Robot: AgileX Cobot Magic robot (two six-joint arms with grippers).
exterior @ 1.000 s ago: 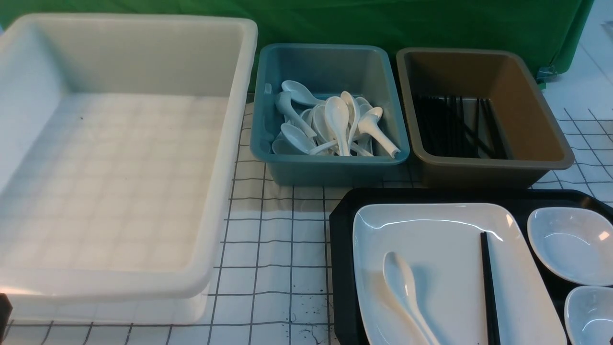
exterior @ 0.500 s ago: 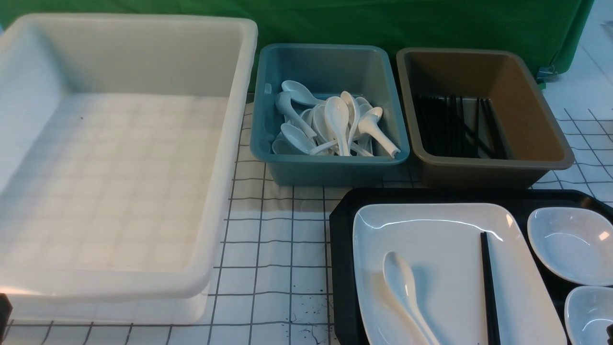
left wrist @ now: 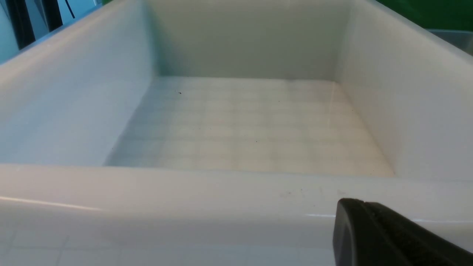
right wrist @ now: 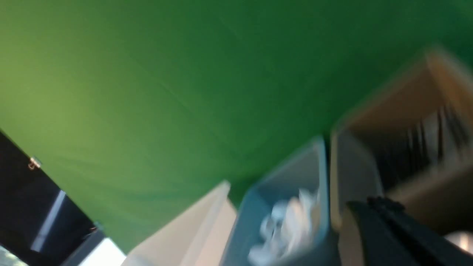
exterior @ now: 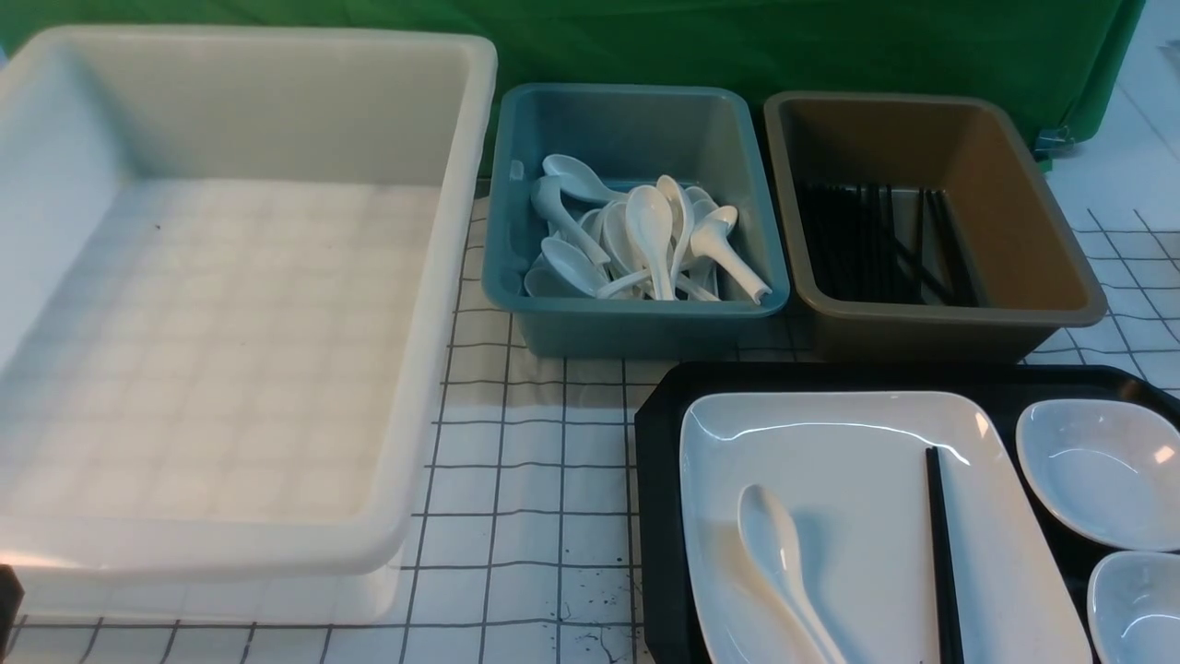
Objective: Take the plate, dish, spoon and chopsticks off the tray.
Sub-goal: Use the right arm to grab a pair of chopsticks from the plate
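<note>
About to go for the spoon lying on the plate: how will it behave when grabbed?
The spoon looks glossy, so it may slip in a grip. It looks rigid and hard, so it should not flex but might chip if dropped. Lying on the smooth plate, it would probably slide if nudged.

The tray [exterior: 658, 516] and chopsticks [exterior: 939, 544] are black. The plate [exterior: 848, 461] and spoon [exterior: 779, 553] are shiny white. A white tub [exterior: 442, 277], a blue-green tub [exterior: 636, 329], a brown tub [exterior: 922, 338]. The table [exterior: 535, 480] is white with black grid lines.
</note>
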